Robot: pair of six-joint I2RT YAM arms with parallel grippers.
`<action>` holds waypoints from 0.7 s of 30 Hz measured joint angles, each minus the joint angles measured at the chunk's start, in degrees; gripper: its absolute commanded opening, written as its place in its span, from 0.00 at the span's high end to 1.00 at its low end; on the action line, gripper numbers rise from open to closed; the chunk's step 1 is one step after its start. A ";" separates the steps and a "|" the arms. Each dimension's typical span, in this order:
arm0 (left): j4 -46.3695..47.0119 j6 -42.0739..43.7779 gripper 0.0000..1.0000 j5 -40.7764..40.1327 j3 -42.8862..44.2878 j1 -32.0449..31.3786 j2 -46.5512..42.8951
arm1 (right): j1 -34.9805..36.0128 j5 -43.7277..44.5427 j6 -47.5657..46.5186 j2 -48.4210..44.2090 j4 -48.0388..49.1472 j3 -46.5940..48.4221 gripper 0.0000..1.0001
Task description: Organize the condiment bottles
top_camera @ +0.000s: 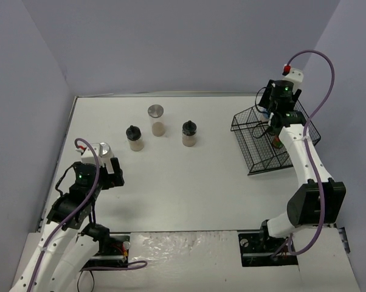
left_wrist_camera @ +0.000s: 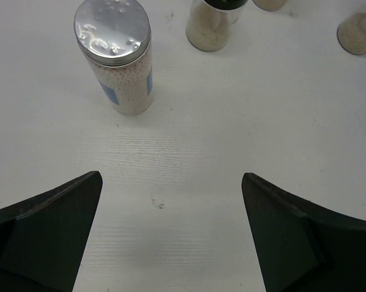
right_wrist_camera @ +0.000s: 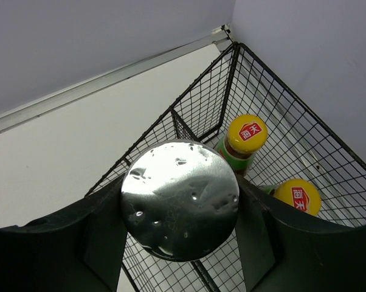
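Observation:
My right gripper (top_camera: 274,117) is shut on a silver-lidded shaker (right_wrist_camera: 179,198) and holds it over the black wire basket (top_camera: 260,156). In the right wrist view the shaker hangs above a divider of the basket (right_wrist_camera: 189,104). Two dark sauce bottles with yellow caps (right_wrist_camera: 246,136) (right_wrist_camera: 298,196) stand in the compartment beyond it. On the table stand two black-lidded beige jars (top_camera: 134,138) (top_camera: 189,134) and a silver-lidded shaker (top_camera: 156,120). Another silver-lidded shaker (top_camera: 101,149) (left_wrist_camera: 117,56) stands just ahead of my left gripper (top_camera: 108,175) (left_wrist_camera: 171,231), which is open and empty.
The basket sits at the table's right edge, near the side wall. The walls close in the table at the back and on both sides. The black-lidded jar (left_wrist_camera: 212,25) shows behind the near shaker in the left wrist view.

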 measured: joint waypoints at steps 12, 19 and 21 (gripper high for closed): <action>0.07 0.11 0.03 1.19 0.00 0.04 -0.14 | -1.04 -0.91 1.44 10.01 4.53 -0.02 0.92; 0.11 0.12 0.03 1.29 0.00 0.04 -0.44 | -1.07 -1.23 2.71 14.29 7.20 -0.06 0.78; 0.11 0.12 0.03 1.30 0.00 0.04 -0.44 | -1.07 -1.27 2.96 15.17 7.85 -0.10 0.66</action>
